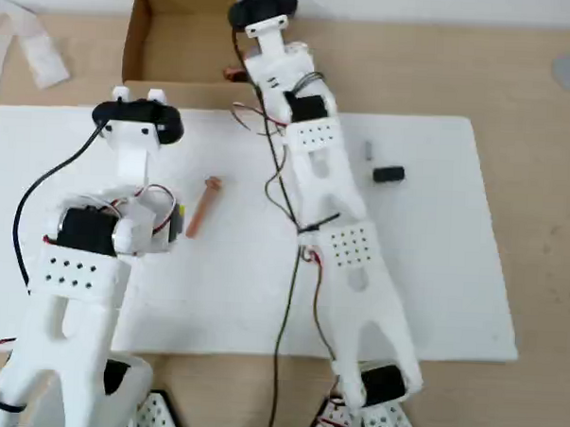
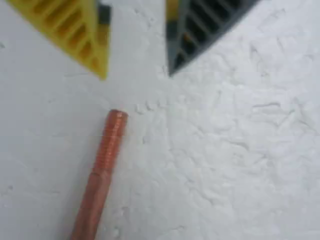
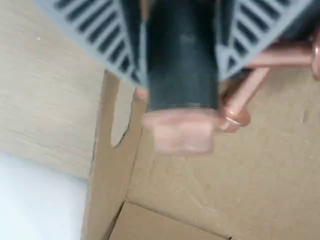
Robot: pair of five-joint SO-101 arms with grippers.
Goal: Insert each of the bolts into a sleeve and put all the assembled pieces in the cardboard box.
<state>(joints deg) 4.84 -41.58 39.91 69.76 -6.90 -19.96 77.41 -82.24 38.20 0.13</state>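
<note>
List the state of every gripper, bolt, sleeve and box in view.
left gripper, open, above the white mat.
right gripper, shut on the sleeved bolt.
sleeved bolt, held over the cardboard box.
loose bolt, lying bare on the white mat.
black sleeve, lying loose on the white mat.
cardboard box, open-topped, copper pieces inside.

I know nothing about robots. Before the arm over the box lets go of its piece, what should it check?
1. Right gripper is shut on the assembled piece: ok.
2. Piece hangs over the cardboard box floor: ok.
3. Landing spot free: cannot tell; copper pieces lie close beside it.
4. Left gripper away from the box, open over the white mat: ok.
5. Nothing left to assemble: not ok; a loose bolt and a black sleeve lie on the mat.
</note>
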